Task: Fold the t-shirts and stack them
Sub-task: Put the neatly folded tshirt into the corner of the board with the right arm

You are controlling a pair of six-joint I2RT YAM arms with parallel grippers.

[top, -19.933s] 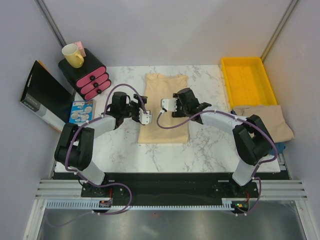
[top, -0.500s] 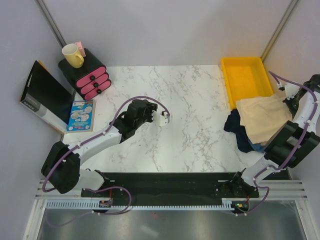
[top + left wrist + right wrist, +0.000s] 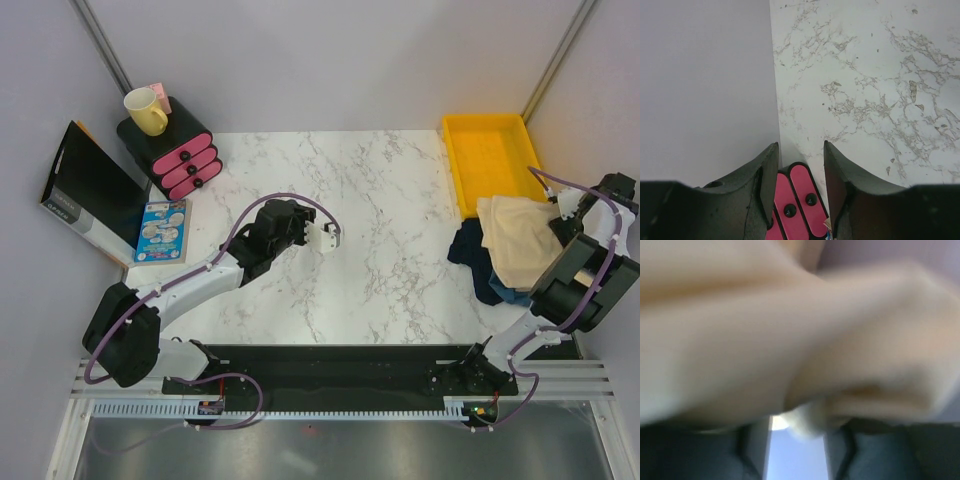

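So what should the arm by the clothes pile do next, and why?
Probably lift the right fingers a little way off the cream t-shirt. The shirt lies rumpled on the dark clothes beside the yellow tray. Its cloth fills the right wrist view in a blur, so the grip cannot be judged. Backing up should give a clear look.

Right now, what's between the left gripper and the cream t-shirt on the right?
From the left gripper to the t-shirt: bare marble table, then a dark blue garment under the shirt's edge. The top external view shows it.
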